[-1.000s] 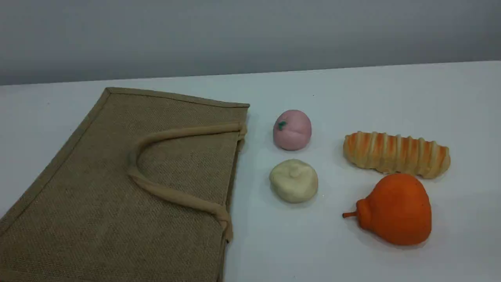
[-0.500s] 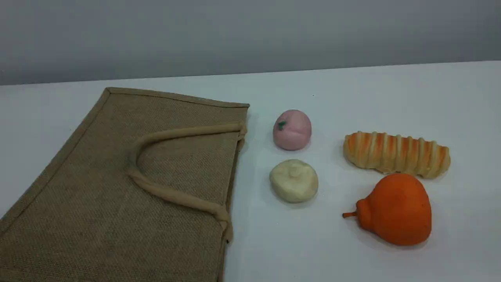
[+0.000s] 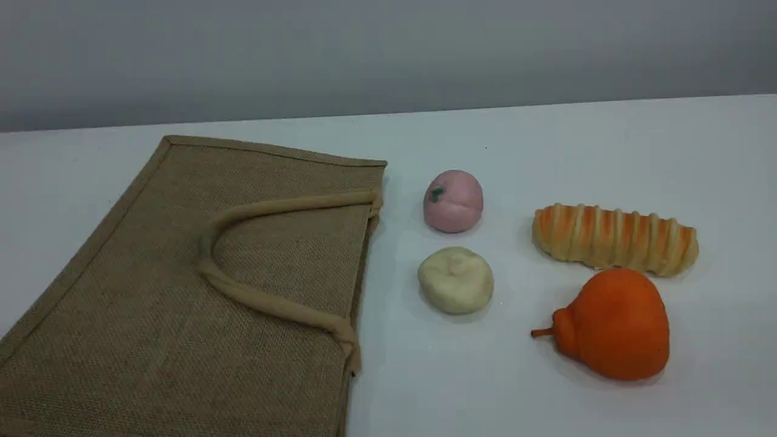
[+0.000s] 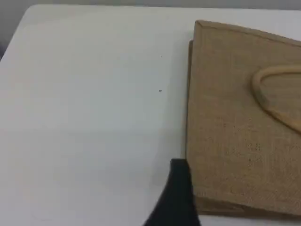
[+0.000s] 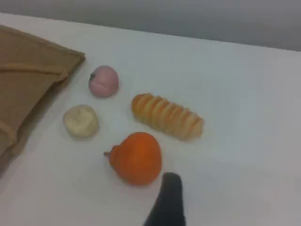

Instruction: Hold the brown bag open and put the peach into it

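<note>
The peach (image 3: pixel 453 201) sits on the white table (image 3: pixel 576 133) just beside the open end of the brown bag (image 3: pixel 182 291), apart from it, its green leaf mark turned toward the bag; being round, it has no real long axis. From the peach, the cream-white lumpy ball (image 3: pixel 455 280) lies just nearer the camera, the striped bread roll (image 3: pixel 614 238) off on the side away from the bag, and the orange pear-shaped fruit (image 3: pixel 610 325) beyond the ball on that side, stem toward the bag. The bag lies flat and closed, one beige handle (image 3: pixel 261 255) looped on top, its mouth edge facing the peach. Nothing looks begun: neither arm shows in the scene view. Each wrist view shows only one fingertip, left gripper (image 4: pixel 176 197) by the bag's near edge, right gripper (image 5: pixel 167 200) near the pear, fingers apart and empty. Next, likely, the left must lift the mouth.
</note>
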Robot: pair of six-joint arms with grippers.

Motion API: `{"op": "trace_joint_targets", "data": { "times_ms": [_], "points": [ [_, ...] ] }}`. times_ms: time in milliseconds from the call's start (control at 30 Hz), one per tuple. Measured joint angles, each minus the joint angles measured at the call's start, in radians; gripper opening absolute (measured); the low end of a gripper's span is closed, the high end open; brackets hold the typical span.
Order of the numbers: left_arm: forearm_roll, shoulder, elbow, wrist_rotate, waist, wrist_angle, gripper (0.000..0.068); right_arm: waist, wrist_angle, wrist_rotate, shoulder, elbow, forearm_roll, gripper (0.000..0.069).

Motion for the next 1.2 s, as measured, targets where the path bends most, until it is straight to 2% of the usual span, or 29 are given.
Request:
{"op": "trace_joint_targets", "data": {
  "times_ms": [367, 500, 667, 900, 1100, 1200],
  "points": [
    [0.002, 0.018, -0.001, -0.005, 0.0, 0.0, 0.0584, 0.004, -0.001, 0.01, 0.0, 0.0, -0.002, 0.0587],
    [0.049, 0.094, -0.038, -0.095, 0.0, -0.049, 0.0584, 0.034, -0.064, 0.079, 0.043, -0.037, -0.005, 0.0587],
    [0.078, 0.251, -0.148, -0.134, 0.0, -0.117, 0.0584, 0.034, -0.167, 0.106, 0.189, -0.146, -0.007, 0.0587],
    [0.072, 0.555, -0.32, -0.132, 0.0, -0.139, 0.0584, 0.034, -0.166, 0.106, 0.476, -0.347, -0.035, 0.0587],
    [0.029, 0.816, -0.372, -0.116, -0.004, -0.187, 0.0584, 0.034, -0.166, 0.106, 0.709, -0.5, -0.033, 0.0587],
    [0.026, 0.934, -0.372, -0.095, -0.035, -0.229, 0.0584, 0.034, -0.183, 0.106, 0.803, -0.546, -0.033, 0.0587]
  ]
}}
